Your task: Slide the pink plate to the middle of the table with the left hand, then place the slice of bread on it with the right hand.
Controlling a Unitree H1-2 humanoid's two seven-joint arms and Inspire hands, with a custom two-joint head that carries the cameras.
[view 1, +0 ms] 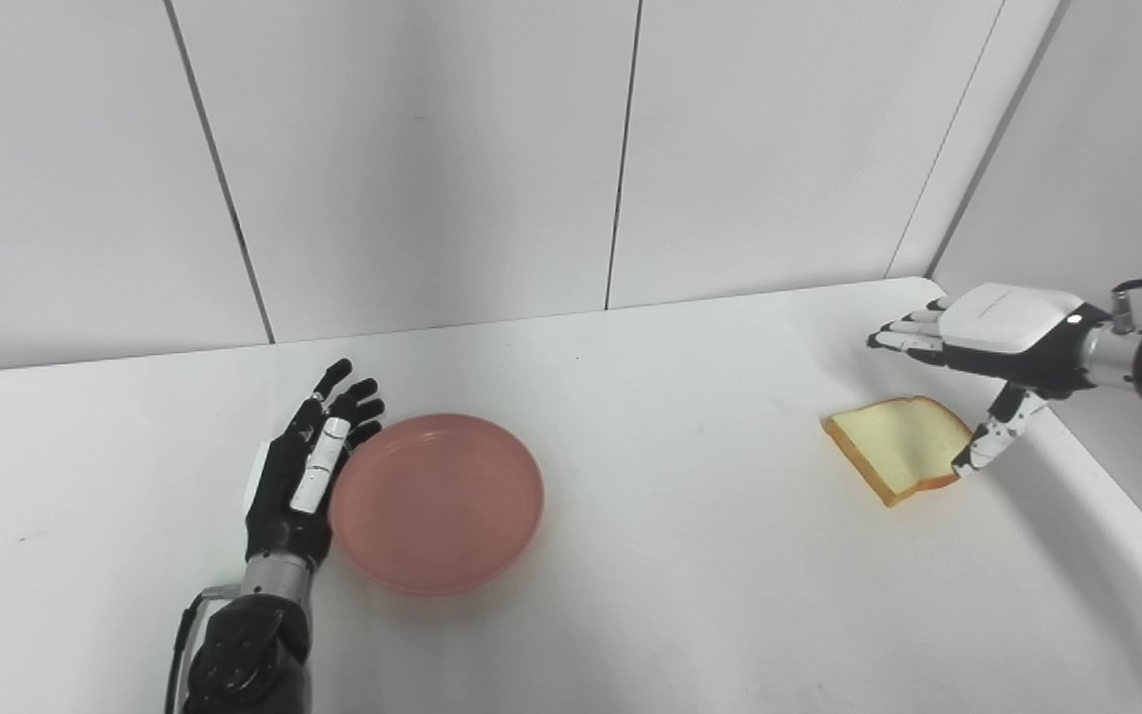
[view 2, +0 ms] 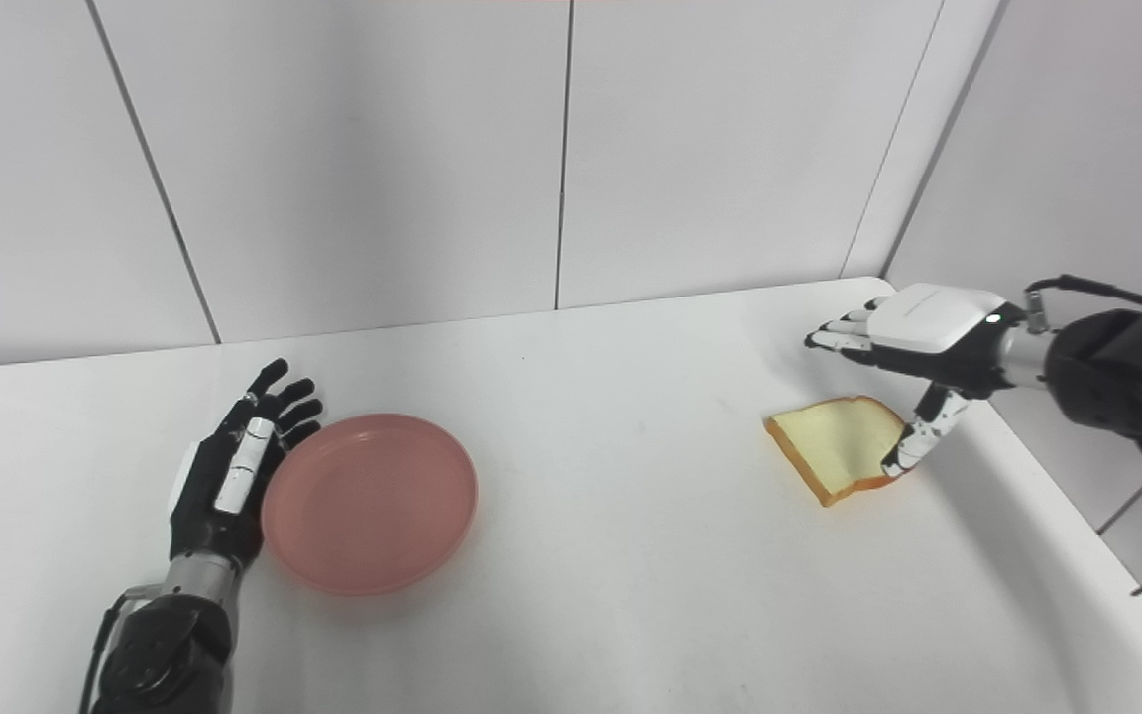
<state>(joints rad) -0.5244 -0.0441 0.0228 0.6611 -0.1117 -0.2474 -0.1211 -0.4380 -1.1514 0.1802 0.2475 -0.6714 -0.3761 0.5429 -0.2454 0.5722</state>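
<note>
A round pink plate (view 1: 437, 501) lies on the white table (view 1: 680, 555), left of the middle. My left hand (view 1: 303, 466) is open and flat, its inner side against the plate's left rim. A slice of bread (view 1: 898, 444) with a brown crust lies flat near the table's right edge. My right hand (view 1: 987, 342) hovers open just above and to the right of the bread, fingers stretched to the left, thumb pointing down and touching the slice's right edge. The same scene shows in the right eye view: plate (view 2: 370, 501), bread (view 2: 839, 446).
White wall panels stand behind the table and along its right side. The table's right edge (view 1: 1116, 496) runs close under my right arm.
</note>
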